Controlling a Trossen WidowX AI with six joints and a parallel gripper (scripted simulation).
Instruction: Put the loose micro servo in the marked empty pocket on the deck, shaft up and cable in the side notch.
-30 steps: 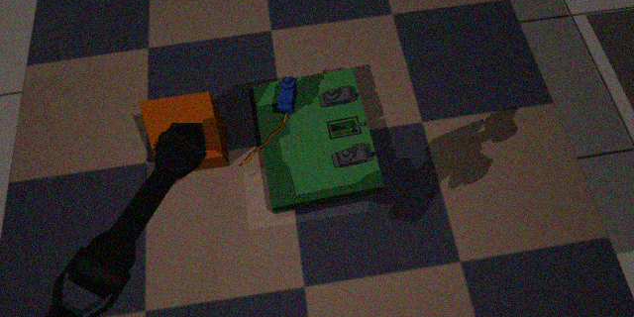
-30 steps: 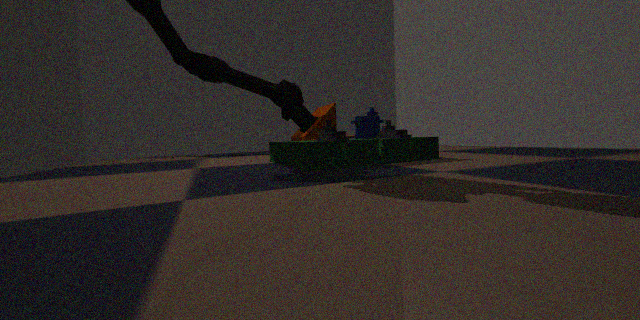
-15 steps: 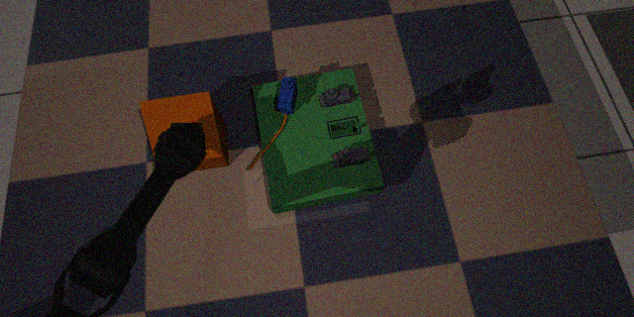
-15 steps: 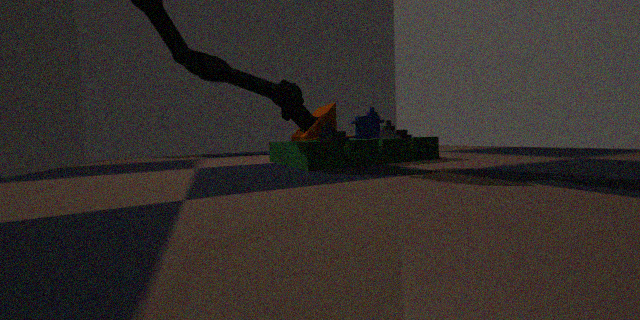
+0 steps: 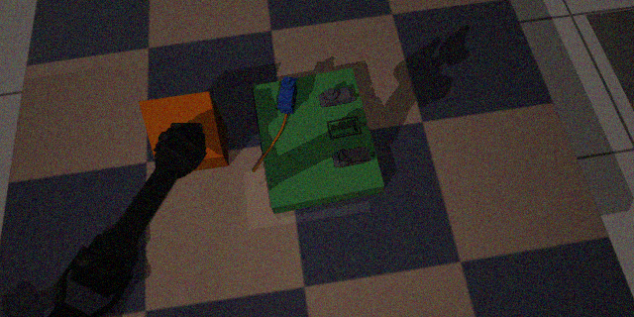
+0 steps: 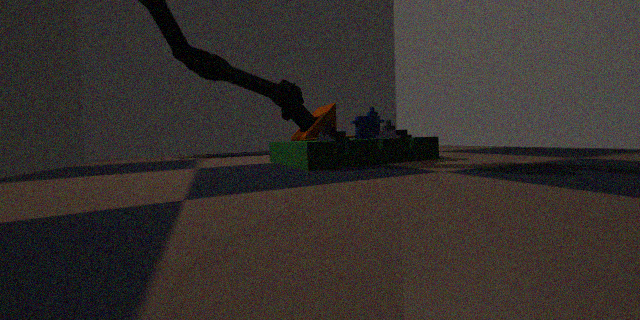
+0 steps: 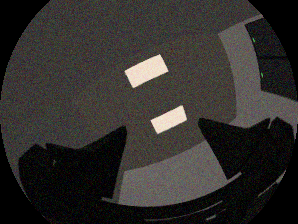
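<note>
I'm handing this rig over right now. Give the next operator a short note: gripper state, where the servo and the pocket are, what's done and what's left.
Gripper: open, holding nothing, raised well away from the green deck.
Blue micro servo: lying loose on the deck's top near its far edge on the arm's side, not in any pocket. Its orange cable trails across the deck and off the edge.
Marked empty pocket: the outlined middle slot, between two grey servos already seated.
Done: nothing yet; servo not grasped.
Left: reach the servo, grip it, seat it shaft up with ears flat and cable in the notch, release, back away.
</note>
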